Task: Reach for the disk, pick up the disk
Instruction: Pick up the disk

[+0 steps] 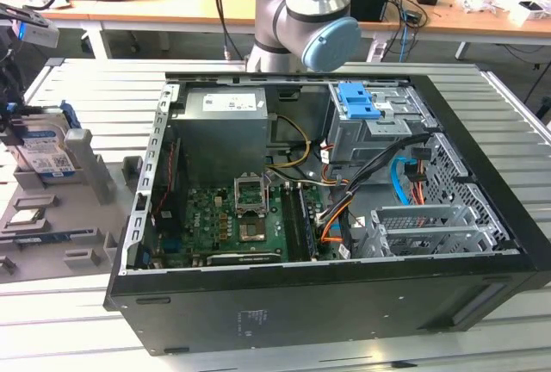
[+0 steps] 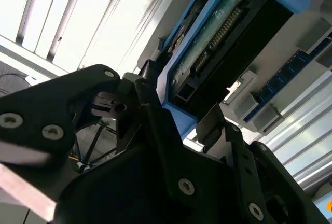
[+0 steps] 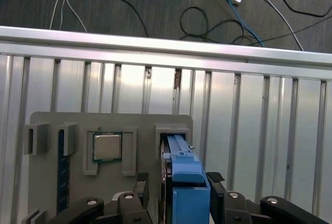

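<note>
You're right over the tray now. The disk stands on edge in the tray's slot, thin blue-framed edge up, just beside the chip in the tray's pocket. The top edge runs straight along the slot. In the first wrist view its near end is cut off at the picture's border and its lower part sinks into the tray, so you can't judge the full long side.

The gripper sits astride that blue edge, black metal on both sides. Clamped or merely bracketing it? You can't tell, because the contact is hidden.

In the second wrist view the disk shows its circuit-board face, with the gripper around one end. In the exterior view the disk stands upright on the tray, label face showing.
</note>
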`<state>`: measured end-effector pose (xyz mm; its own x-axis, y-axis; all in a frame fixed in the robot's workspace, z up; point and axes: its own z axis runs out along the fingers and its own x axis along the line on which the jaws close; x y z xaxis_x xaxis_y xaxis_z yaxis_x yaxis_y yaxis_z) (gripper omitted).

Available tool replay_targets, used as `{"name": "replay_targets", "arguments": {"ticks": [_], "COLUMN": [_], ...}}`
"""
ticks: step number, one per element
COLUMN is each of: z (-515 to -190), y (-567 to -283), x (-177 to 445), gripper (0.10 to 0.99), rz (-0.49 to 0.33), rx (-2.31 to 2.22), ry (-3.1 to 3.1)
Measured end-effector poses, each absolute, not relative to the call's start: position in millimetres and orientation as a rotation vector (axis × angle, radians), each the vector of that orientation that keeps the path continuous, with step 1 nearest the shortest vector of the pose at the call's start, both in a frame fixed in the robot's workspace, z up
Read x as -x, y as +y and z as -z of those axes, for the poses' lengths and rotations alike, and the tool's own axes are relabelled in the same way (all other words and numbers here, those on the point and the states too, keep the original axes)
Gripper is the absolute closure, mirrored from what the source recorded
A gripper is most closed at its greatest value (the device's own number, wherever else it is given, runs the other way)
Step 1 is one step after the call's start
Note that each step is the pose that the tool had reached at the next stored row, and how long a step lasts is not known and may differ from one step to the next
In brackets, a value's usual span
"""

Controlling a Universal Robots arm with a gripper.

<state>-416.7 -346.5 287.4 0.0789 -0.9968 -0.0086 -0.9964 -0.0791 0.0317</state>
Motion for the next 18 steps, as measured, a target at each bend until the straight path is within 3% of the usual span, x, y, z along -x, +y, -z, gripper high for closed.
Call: {"name": "replay_targets", "arguments": {"ticks": [3, 5, 18], "z": [-287.3, -287.2, -286.6], "y": [-346.6, -346.5, -346.5], "x": [416.7, 416.7, 416.7], "gripper": [0.69, 0.718, 0.718], "rz": [0.043, 0.043, 0.043], "rx": [-2.294, -2.295, -2.295], "ry": [-2.12, -2.12, -2.12]}}
